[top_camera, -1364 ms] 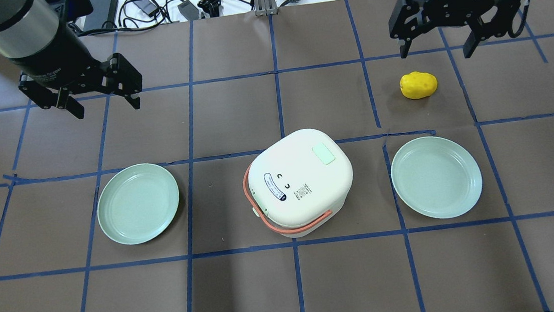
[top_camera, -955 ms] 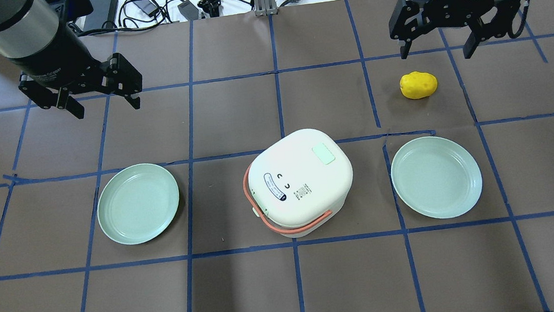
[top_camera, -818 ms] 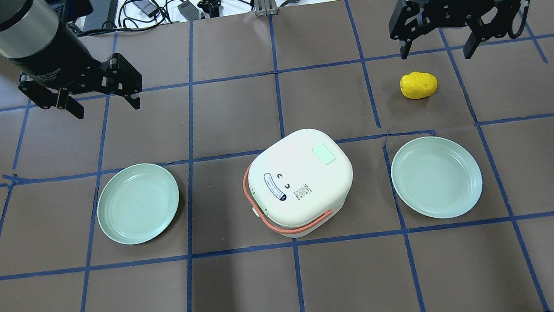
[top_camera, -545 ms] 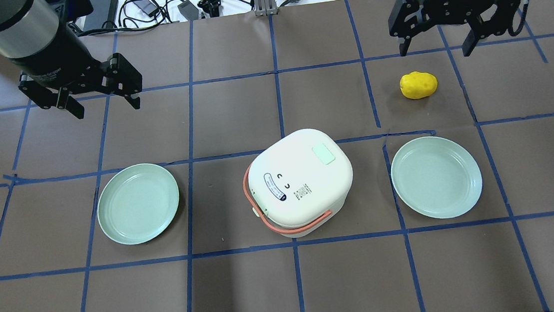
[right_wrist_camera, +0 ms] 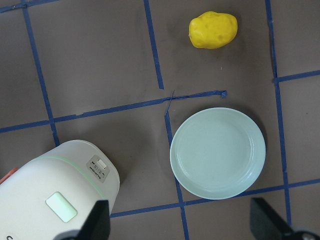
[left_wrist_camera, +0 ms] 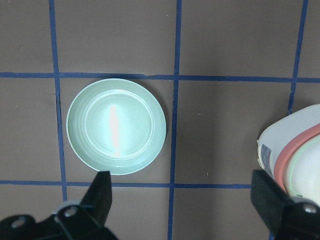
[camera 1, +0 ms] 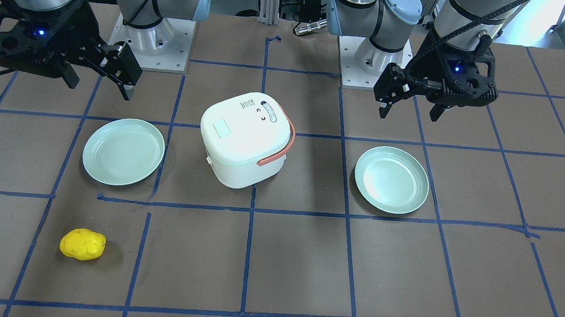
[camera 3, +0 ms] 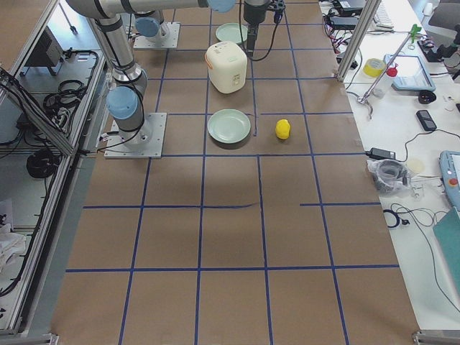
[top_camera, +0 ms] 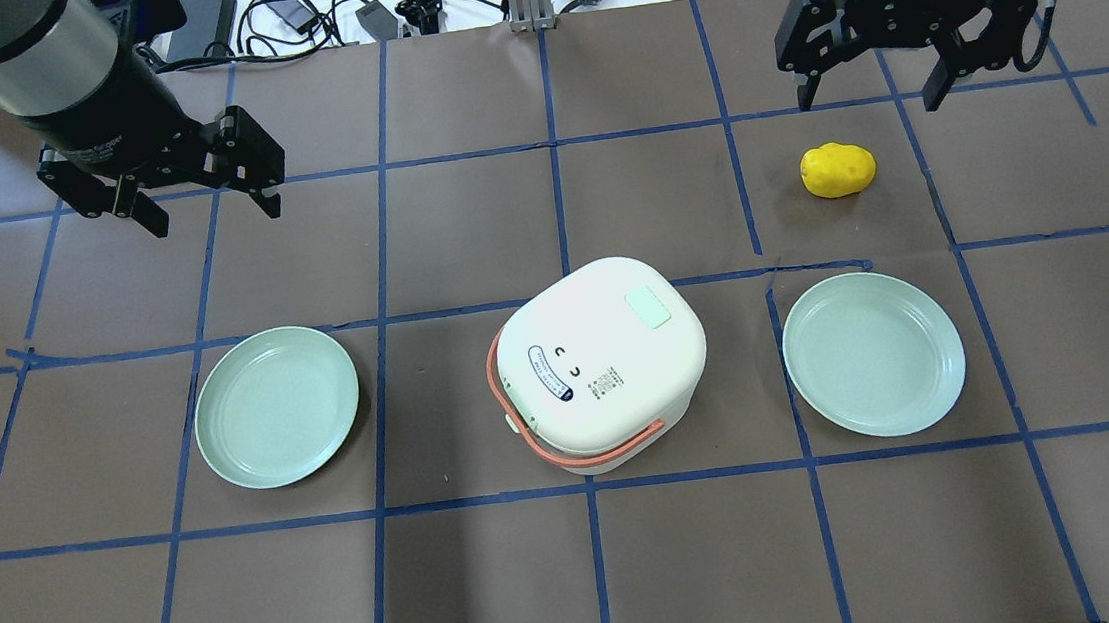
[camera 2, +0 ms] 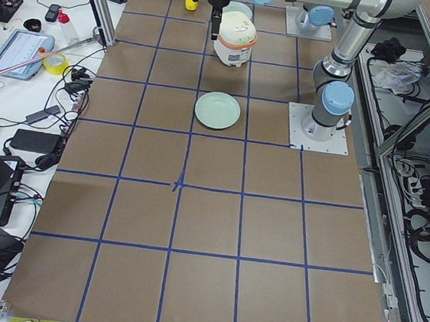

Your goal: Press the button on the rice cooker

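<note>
The white rice cooker [top_camera: 599, 363] with an orange handle stands at the table's middle, lid shut. The pale mint button [top_camera: 647, 307] sits flush in the lid's top, toward the far right corner. The cooker [camera 1: 244, 136] and button [camera 1: 222, 129] also show in the front-facing view, and the button [right_wrist_camera: 61, 206] in the right wrist view. My left gripper [top_camera: 215, 216] is open and empty, high above the table at the far left. My right gripper [top_camera: 868, 103] is open and empty, high at the far right. Both are well away from the cooker.
A mint plate [top_camera: 277, 406] lies left of the cooker and another mint plate [top_camera: 874, 354] lies right of it. A yellow potato [top_camera: 837, 169] lies beyond the right plate, under my right gripper. Cables and gear line the table's far edge.
My right gripper has shifted slightly toward the far edge. The left gripper, the cooker and the plates have not moved.
</note>
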You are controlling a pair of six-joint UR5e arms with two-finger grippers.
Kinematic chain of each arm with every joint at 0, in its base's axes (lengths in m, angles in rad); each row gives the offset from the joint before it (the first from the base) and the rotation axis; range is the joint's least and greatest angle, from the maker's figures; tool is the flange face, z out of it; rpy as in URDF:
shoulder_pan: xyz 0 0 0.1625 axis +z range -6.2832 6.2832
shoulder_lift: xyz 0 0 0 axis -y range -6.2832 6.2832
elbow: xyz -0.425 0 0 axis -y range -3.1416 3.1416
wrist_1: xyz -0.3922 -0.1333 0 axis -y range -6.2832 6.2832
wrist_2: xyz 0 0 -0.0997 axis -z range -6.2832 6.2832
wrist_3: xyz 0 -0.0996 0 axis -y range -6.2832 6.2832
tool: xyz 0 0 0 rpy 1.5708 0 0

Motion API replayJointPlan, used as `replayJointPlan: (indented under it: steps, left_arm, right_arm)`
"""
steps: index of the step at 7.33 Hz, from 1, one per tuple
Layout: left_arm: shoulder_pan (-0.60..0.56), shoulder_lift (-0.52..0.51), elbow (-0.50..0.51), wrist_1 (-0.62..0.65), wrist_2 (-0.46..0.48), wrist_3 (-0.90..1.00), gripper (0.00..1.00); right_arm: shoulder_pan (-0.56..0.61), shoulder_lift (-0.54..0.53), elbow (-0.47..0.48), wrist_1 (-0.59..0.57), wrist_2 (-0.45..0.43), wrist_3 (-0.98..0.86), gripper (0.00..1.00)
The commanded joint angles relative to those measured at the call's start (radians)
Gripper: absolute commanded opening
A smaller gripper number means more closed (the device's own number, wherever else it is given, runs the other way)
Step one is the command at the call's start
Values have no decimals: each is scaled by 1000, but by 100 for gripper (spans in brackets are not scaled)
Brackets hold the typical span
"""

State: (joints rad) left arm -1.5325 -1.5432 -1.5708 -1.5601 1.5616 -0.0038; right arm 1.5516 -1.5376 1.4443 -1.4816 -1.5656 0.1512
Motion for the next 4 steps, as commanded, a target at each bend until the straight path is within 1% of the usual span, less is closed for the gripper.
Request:
replayJointPlan:
  steps: [1, 3, 4]
  left_arm:
    - [0, 0, 0, 0, 0, 1, 100]
    - [0, 0, 0, 0, 0, -1, 100]
    - [0, 0, 0, 0, 0, 1, 100]
  right_arm:
    - [-5, 1, 2, 6, -1, 4, 100]
    - [1, 1, 7, 7, 2, 5, 100]
    - [1, -1, 20, 4, 10, 4, 97]
